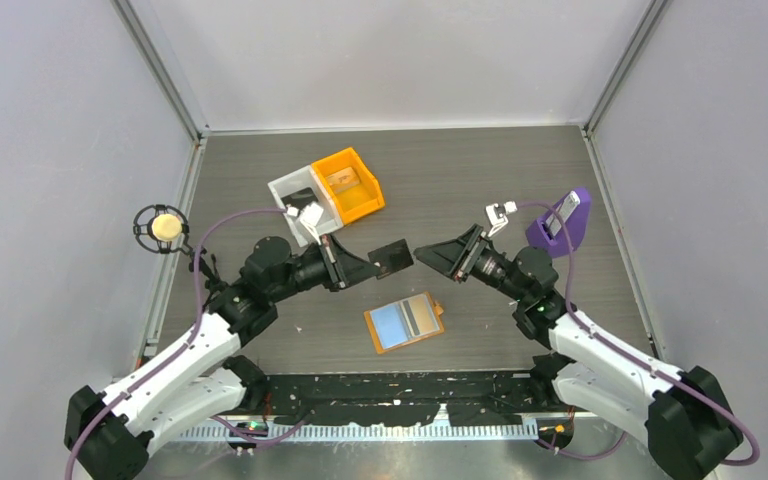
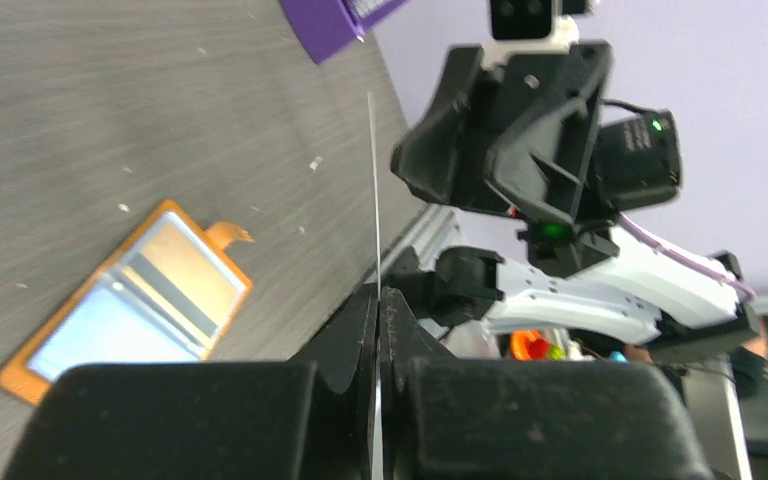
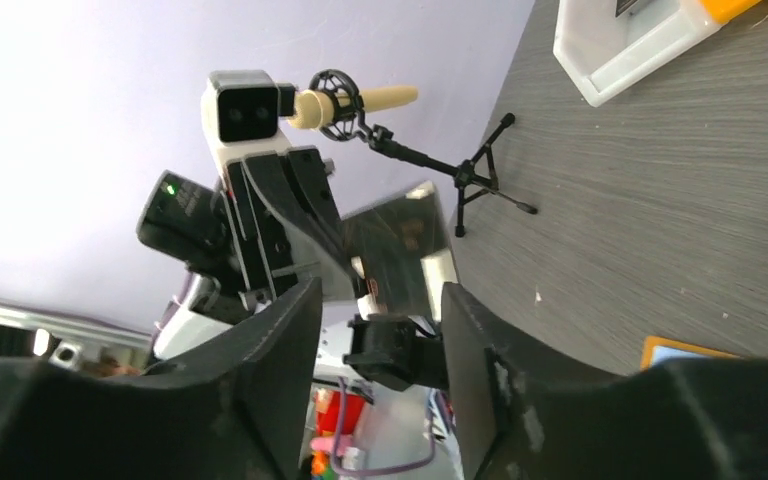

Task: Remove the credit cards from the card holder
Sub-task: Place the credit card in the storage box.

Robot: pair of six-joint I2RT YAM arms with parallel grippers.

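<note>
Card holder [image 1: 405,322] lies open and flat on the counter [image 1: 480,180], near the front edge and between the two arms, with its pocket panels facing up. One panel is light blue. The other reads tan-grey with a dark stripe.

Above it, in mid-air, the left gripper [image 1: 372,263] is pinched tight on one edge of a dark credit card [image 1: 393,257]. Its own wrist view shows the card edge-on as a thin line running out from between the closed fingers. The right gripper [image 1: 427,260] faces it from just beside the card's free end, jaws parted about halfway with nothing between them, not touching the card as far as I can see.

So at least one card is out of the card holder and off the counter. To my eye this is the middle of the job, with that card yet to be set down somewhere. A white bin [image 1: 298,195] and an orange bin [image 1: 352,183] sit side by side towards the back. Something dark lies in the white one, though I cannot tell what. A purple stand [image 1: 572,232] to the right has a pale flat thing slotted in it.

From these views I cannot tell whether the pockets hold another card. If they do, that is what remains.
</note>
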